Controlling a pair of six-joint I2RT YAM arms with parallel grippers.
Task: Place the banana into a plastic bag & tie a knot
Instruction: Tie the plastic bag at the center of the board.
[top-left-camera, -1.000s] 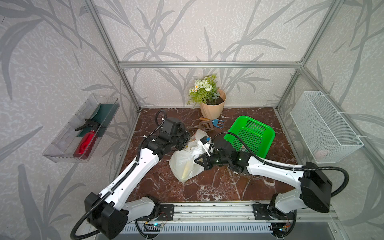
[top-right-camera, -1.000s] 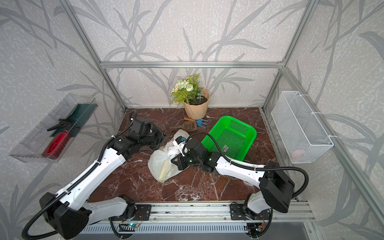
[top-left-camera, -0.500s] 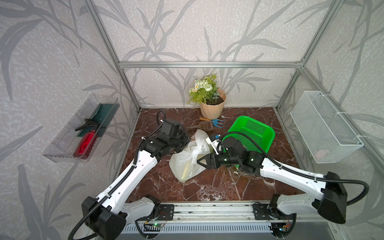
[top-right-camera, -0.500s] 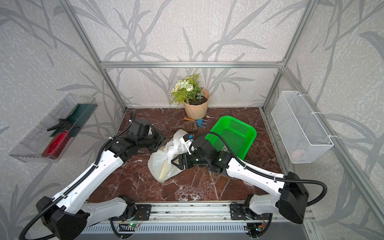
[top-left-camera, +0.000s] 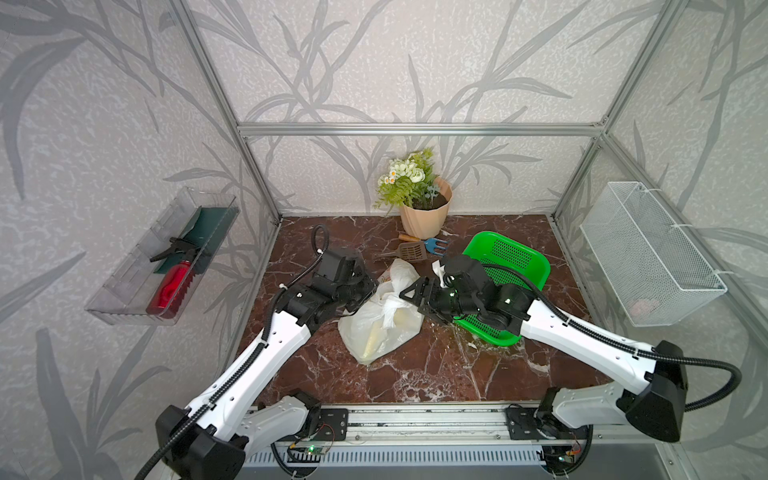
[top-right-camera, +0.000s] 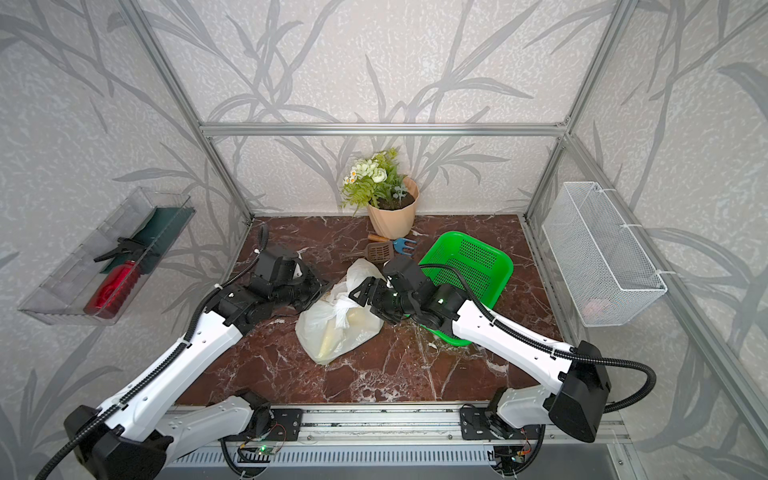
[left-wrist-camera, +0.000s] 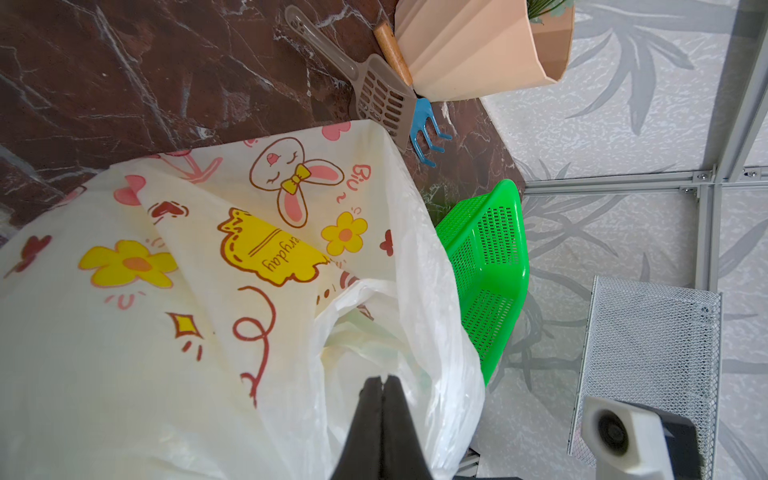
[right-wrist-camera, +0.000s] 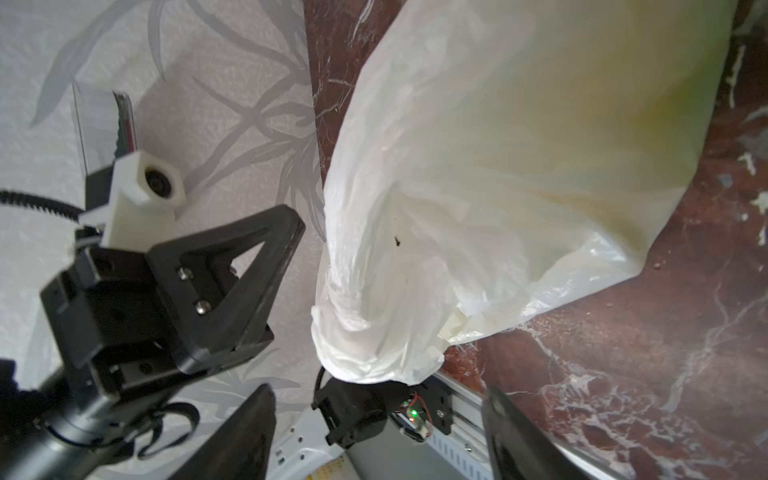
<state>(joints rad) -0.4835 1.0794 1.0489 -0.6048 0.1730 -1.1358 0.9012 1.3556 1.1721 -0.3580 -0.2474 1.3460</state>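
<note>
The fingers of the right gripper (right-wrist-camera: 378, 390) are spread wide around the knot (right-wrist-camera: 353, 316) of the plastic bag (top-left-camera: 374, 328) without touching it. A second ago they were closed at the bag. The left gripper (left-wrist-camera: 382, 380) is pressed shut beside the bag, which is laid on the marble floor (top-left-camera: 415, 374) between the arms.

The near edge of the surface (top-left-camera: 436, 365) lies bare, open to either arm. The plastic bag (top-left-camera: 374, 332) fills the middle, hemmed by the left fingers (top-left-camera: 365, 287) and right fingers (top-left-camera: 415, 289). The green basket (top-left-camera: 515, 257) blocks the right. A scoop (top-left-camera: 409, 250), rake (top-left-camera: 436, 246) and flower pot (top-left-camera: 424, 220) crowd the far side. The far left corner is free.
</note>
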